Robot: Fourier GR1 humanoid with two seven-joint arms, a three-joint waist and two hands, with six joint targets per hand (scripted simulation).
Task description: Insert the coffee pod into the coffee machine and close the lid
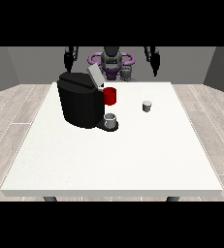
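Robot (112, 60): dark grey torso w/ purple ring at shoulders, black arms, black hands.

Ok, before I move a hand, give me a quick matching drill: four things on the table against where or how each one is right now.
Things:
1. coffee machine
2. lid
3. coffee pod
4. grey cup

States:
A. raised open
B. on the machine's base
C. alone on the table, view's right of the machine
D. black, at the table's view-left side

Pairs: 1-D, 2-A, 3-C, 4-B
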